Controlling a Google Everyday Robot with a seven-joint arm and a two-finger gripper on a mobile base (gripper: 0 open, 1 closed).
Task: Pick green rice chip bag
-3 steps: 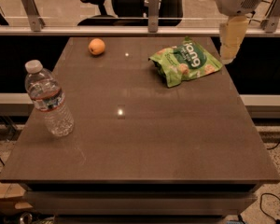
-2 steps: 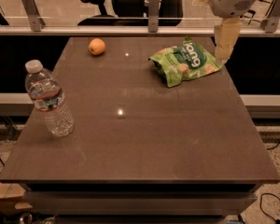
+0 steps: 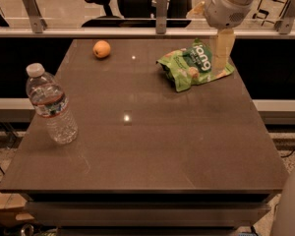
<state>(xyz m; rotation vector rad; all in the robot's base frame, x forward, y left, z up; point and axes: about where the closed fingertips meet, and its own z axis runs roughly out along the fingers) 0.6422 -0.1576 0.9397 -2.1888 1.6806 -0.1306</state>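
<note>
table: dark brown glossy square table (image 3: pixel 162 141), a couple of light glints on top
chip bag: crinkled light-green foil rice chip bag (image 3: pixel 194 65) with a dark green round logo, lying flat on the table's far right part, not lifted
end effector: pale cream end effector (image 3: pixel 222 53) on a white arm, hanging over the table's far right edge, right at the bag's right end; it's released, not clenched
bottle: clear plastic water bottle with a white cap (image 3: pixel 51 107), upright by the table's left edge
fruit: small round orange fruit (image 3: pixel 102 48), far left part of the table
</note>
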